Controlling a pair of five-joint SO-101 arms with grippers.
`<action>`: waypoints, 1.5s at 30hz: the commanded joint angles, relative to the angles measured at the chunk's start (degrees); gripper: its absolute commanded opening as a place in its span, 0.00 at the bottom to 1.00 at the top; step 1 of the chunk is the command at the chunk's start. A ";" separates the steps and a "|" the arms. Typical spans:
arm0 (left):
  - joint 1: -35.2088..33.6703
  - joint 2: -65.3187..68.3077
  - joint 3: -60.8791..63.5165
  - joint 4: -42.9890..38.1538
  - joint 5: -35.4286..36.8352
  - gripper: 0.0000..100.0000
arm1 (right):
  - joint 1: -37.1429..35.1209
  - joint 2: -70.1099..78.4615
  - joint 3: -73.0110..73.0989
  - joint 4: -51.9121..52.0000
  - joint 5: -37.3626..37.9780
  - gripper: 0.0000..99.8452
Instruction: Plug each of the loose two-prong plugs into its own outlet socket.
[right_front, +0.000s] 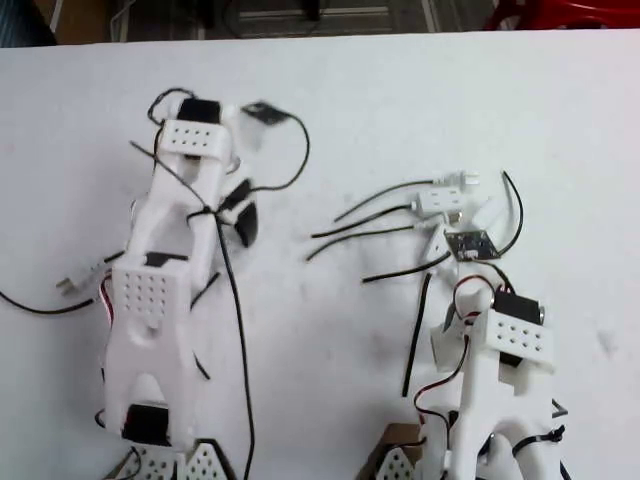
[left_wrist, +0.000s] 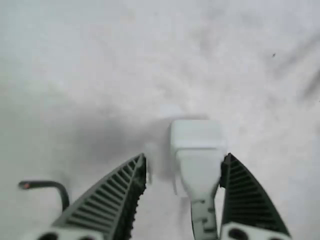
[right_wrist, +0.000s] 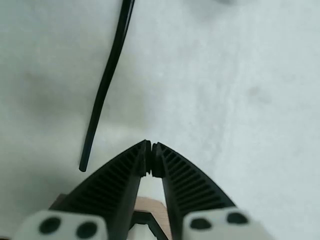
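Where we are starting, at the near edge: we are finding both arm bases standing side by side on the white table (right_front: 330, 400).
Right gripper (right_wrist: 151, 150): we are seeing its ribbed black fingers (right_wrist: 125, 175) pressing together tip to tip, holding nothing, low over bare table.
Black wire (right_wrist: 107, 80): we are finding it lying loose on the table just beside that gripper, its cut end sitting apart from the fingertips.
Small plug (right_front: 72, 283): we are noticing this white piece lying beside the left arm, on the side away from the right arm, with a black cord (right_front: 25, 305) trailing from it toward the left arm.
White block (right_front: 440, 200): we are making it out farther up, beyond the right arm, with thin black leads fanning away from it; we are not managing to tell whether it is a socket.
Left gripper (left_wrist: 185, 160): we are seeing its fingers standing well apart, straddling a white plug body.
White plug body (left_wrist: 196, 145): we are finding it lying on the table between those fingers, resting against one and leaving a clear gap to the other, its stem pointing back toward the wrist.
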 joint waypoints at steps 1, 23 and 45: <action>-0.75 4.18 -1.32 0.26 -3.34 0.24 | 0.48 -0.84 -0.26 -0.40 0.26 0.02; 0.22 6.29 -37.98 -3.52 -0.53 0.04 | 0.48 -0.84 0.44 -1.10 0.26 0.02; -4.53 6.29 -8.70 -55.21 0.97 0.18 | 0.48 -0.84 0.53 -1.19 0.26 0.02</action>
